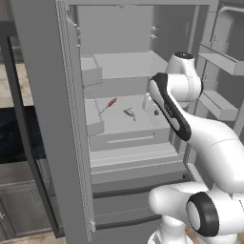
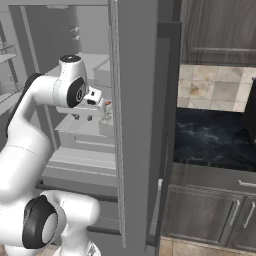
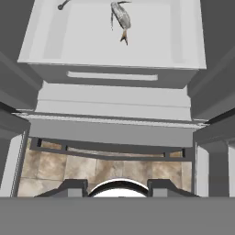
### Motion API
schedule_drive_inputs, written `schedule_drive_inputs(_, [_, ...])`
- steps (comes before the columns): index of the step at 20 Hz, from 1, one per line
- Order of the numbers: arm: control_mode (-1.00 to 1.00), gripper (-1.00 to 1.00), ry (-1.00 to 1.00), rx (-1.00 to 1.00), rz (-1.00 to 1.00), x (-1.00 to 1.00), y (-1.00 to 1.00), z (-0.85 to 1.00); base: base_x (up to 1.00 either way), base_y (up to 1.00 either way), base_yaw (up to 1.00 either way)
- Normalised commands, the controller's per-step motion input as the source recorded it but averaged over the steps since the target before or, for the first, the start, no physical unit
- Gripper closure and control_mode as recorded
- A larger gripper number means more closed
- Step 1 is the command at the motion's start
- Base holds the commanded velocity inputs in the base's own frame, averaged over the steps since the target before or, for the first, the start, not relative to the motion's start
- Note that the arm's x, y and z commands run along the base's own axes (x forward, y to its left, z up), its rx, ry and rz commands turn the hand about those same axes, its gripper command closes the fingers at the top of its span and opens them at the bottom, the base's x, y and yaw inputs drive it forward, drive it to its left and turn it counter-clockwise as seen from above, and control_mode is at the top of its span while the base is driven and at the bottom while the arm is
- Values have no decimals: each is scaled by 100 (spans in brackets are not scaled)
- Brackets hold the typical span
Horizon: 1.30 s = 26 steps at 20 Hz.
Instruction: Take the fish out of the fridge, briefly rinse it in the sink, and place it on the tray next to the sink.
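On the pale shelf (image 1: pixel 143 125) of the open fridge (image 1: pixel 43 71), a thin red-orange stick (image 1: pixel 109 105) lies left of the slender speckled fish (image 1: pixel 129 113). Both lie ahead of the gripper (image 3: pixel 117 184), nothing between. Its dark fingertips (image 3: pixel 71 186) seem spread, gripping nothing.

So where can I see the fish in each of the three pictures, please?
Left base view: the fish lies mid-frame on a pale fridge shelf, right of the red-orange stick.
Right base view: I can barely make it out; the arm and the door edge cover part of that shelf.
Hand view: top centre, tail toward the camera.
Shared landmark: that shelf.
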Motion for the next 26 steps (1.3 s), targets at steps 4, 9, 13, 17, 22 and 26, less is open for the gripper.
schedule_drive_inputs(4, [-100, -100, 4, 0, 0, 0, 0, -3, 0, 0, 0])
schedule_drive_inputs(9, [-100, -100, 0, 0, 0, 0, 0, 0, 0, 0, 0])
schedule_drive_inputs(13, [-100, -100, 1, 0, 0, 1, 0, -8, 0, 0, 0])
schedule_drive_inputs(17, [-100, -100, 0, 0, 0, 0, 0, -37, 0, 0, 0])
schedule_drive_inputs(22, [-100, -100, 0, 0, 0, 1, 0, -40, 0, 0, 0])
schedule_drive_inputs(26, [-100, -100, 0, 5, 0, 9, 0, -51, 0, 0, 0])
